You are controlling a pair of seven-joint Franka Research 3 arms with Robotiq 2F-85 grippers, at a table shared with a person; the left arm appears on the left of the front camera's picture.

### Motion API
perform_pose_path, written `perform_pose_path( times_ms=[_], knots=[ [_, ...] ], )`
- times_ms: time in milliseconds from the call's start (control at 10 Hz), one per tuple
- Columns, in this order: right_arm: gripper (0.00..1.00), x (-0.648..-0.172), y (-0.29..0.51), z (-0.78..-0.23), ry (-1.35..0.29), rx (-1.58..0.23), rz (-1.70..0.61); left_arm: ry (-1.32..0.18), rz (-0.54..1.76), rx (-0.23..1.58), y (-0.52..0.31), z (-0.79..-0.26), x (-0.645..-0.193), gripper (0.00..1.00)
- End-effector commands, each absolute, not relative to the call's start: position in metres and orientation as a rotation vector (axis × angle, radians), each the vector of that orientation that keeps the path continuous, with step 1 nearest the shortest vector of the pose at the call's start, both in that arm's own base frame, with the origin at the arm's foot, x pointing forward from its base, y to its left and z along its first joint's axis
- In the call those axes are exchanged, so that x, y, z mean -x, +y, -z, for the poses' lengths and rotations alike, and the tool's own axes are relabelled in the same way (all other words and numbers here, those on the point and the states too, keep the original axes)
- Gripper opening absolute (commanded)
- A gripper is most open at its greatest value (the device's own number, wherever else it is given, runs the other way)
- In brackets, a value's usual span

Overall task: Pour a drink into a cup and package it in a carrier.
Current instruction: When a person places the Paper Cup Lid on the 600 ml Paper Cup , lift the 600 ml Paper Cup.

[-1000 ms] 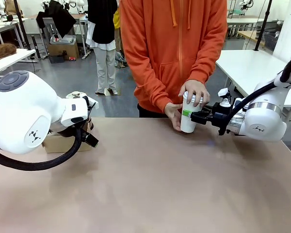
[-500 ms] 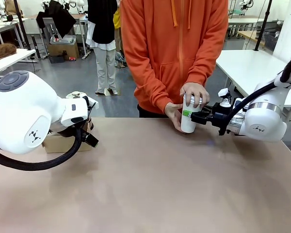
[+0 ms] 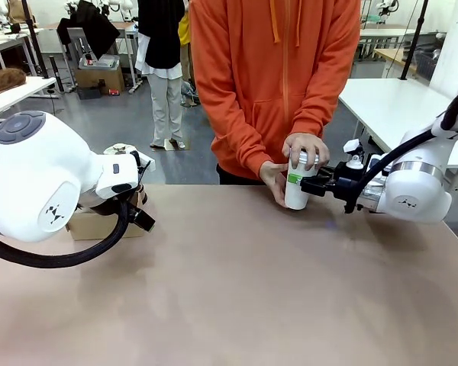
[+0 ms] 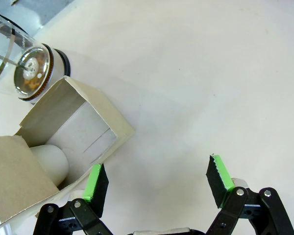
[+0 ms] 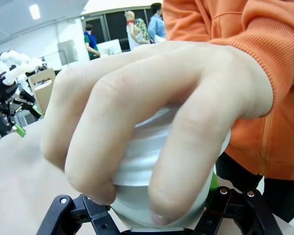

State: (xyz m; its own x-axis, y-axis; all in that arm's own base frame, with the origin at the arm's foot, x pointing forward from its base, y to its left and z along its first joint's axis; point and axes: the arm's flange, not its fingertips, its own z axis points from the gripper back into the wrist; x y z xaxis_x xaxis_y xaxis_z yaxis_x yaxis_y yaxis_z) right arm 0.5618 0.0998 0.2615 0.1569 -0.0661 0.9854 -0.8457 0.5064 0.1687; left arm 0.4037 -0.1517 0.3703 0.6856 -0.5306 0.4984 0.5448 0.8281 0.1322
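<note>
Right gripper (image 3: 304, 183) clamped on cup (image 3: 295, 198) at far edge of table (image 3: 214, 290). Person's hand (image 3: 307, 146) covers its lid (image 5: 137, 164), seemingly pressing. Left gripper (image 4: 157, 169) jaws apart, hovering beside carrier (image 4: 105, 117).

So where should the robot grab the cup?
Around the cup's plain middle, coming in level from the side, as the right gripper does now. The cup stands upright and its round wall fits between the gripper's jaws. The person's hand covers the top, so coming from above is blocked.
</note>
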Motion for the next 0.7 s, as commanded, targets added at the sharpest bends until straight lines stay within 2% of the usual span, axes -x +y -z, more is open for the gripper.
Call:
perform_pose_path(
  times_ms=[0,600],
  knots=[
    [0.8,-0.5614,0.1016,-0.2676,-1.325,-0.904,-0.678,-0.55,0.602,0.029,-0.1515,-0.3704,-0.4036,1.0],
    [0.8,-0.5614,0.1016,-0.2676,-1.325,-0.904,-0.678,-0.55,0.602,0.029,-0.1515,-0.3704,-0.4036,1.0]
  ],
)
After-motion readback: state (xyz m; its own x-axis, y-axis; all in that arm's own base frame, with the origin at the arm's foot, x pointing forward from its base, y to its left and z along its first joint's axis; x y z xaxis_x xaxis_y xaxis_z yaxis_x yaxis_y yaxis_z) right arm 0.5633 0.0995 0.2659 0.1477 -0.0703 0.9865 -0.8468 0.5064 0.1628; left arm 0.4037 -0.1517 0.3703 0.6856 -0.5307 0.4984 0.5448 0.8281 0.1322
